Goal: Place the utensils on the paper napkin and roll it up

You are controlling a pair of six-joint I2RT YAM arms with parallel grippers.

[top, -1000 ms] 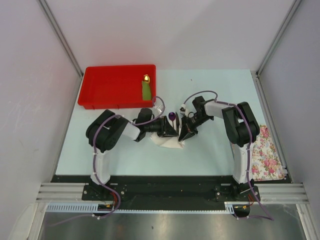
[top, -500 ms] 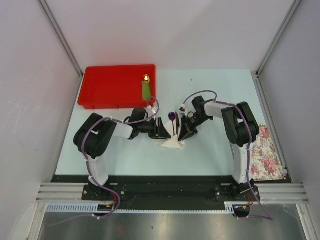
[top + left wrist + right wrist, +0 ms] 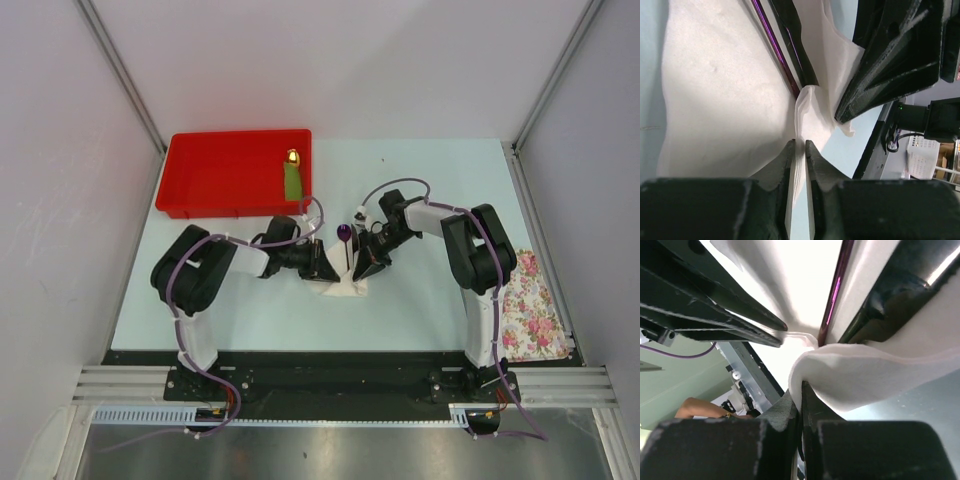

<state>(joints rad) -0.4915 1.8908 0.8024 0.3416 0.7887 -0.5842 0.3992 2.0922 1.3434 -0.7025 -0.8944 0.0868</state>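
Pinches the paper napkin (image 3: 715, 100) fold between closed left hand (image 3: 799, 150) and closed right hand (image 3: 800, 390); risks tearing it or spilling spoon (image 3: 775, 45) and knife (image 3: 790, 30) if pulled unevenly.

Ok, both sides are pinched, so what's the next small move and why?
Probably carry the right jaws' fold across the spoon and knife toward the left jaws. Both are shut on raised folds of the paper napkin, with both pieces lying between them, so the wrap can start.
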